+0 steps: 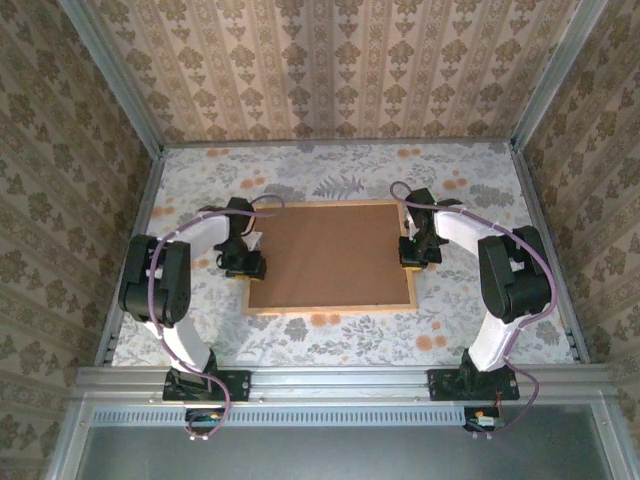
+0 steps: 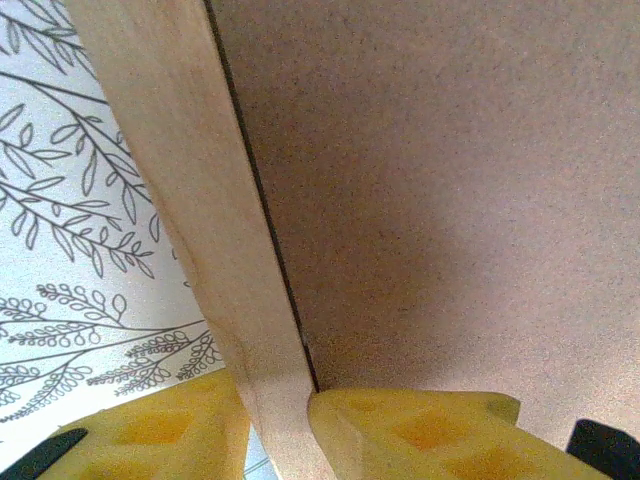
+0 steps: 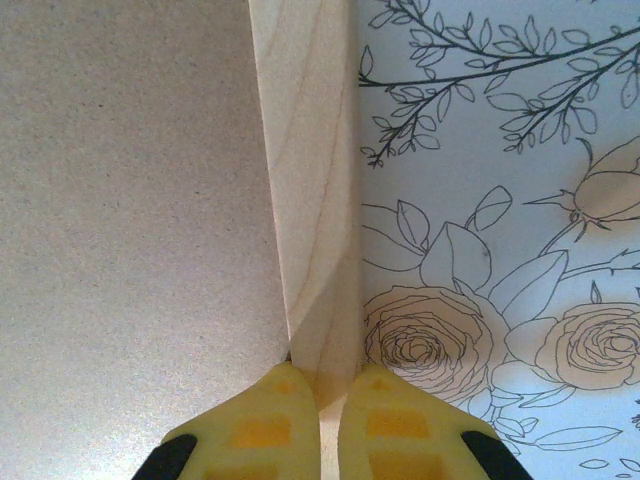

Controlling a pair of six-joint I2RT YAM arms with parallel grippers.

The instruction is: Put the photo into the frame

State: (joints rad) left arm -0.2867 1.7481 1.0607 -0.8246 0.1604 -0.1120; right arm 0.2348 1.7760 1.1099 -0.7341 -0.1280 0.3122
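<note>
The frame (image 1: 330, 309) lies flat on the flowered table, its brown backing board (image 1: 330, 255) facing up inside thin light wood moulding. The photo is hidden. At the frame's left edge, my left gripper (image 1: 247, 262) straddles the moulding (image 2: 190, 200): one yellow finger (image 2: 150, 430) stands outside with a sliver of table showing beside the wood, and the other (image 2: 420, 430) rests over the board (image 2: 450, 200). On the right edge, my right gripper (image 1: 413, 252) is shut on the moulding (image 3: 310, 200), which is pinched between its yellow fingertips (image 3: 285, 420).
Metal rails and patterned walls (image 1: 60, 200) enclose the table on three sides. Bare flowered tablecloth (image 1: 330, 170) runs behind the frame, and a narrower strip (image 1: 330, 340) lies in front of it, near the arm bases.
</note>
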